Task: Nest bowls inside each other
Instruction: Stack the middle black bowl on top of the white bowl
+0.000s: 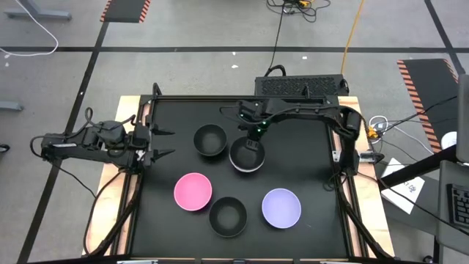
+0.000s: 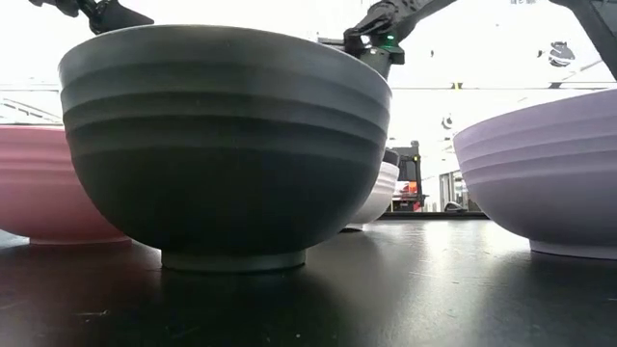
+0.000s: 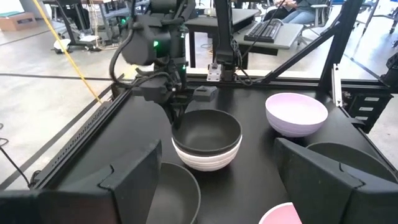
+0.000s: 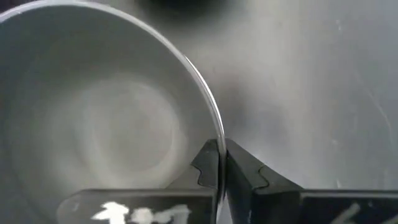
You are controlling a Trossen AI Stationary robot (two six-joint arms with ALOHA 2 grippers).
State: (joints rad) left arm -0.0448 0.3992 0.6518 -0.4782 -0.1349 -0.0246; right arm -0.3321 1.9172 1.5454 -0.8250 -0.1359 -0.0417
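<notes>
Six bowls show on the black table. A black bowl (image 1: 247, 152) sits nested in the white bowl (image 3: 208, 163), near the table's middle. Another black bowl (image 1: 210, 139) stands just left of it. The pink bowl (image 1: 193, 191), a third black bowl (image 1: 228, 217) and the lavender bowl (image 1: 281, 207) stand nearer the front, each on its base. My right gripper (image 1: 253, 136) is at the nested black bowl's far rim, shut on it. My left gripper (image 1: 167, 144) hovers open at the table's left edge. My right gripper pinches the far rim (image 4: 219, 138) of the nested black bowl, one finger (image 4: 208, 163) inside the bowl and one outside. The fingers come from above, pointing down, as the left wrist view shows. The black bowl sits upright inside the white bowl, which rests on the table.
The table's raised frame (image 1: 341, 147) runs along its sides. Bare tabletop lies right of the stacked bowls and along the far edge. A black box (image 1: 297, 86) stands behind the table; desks and equipment fill the room beyond.
</notes>
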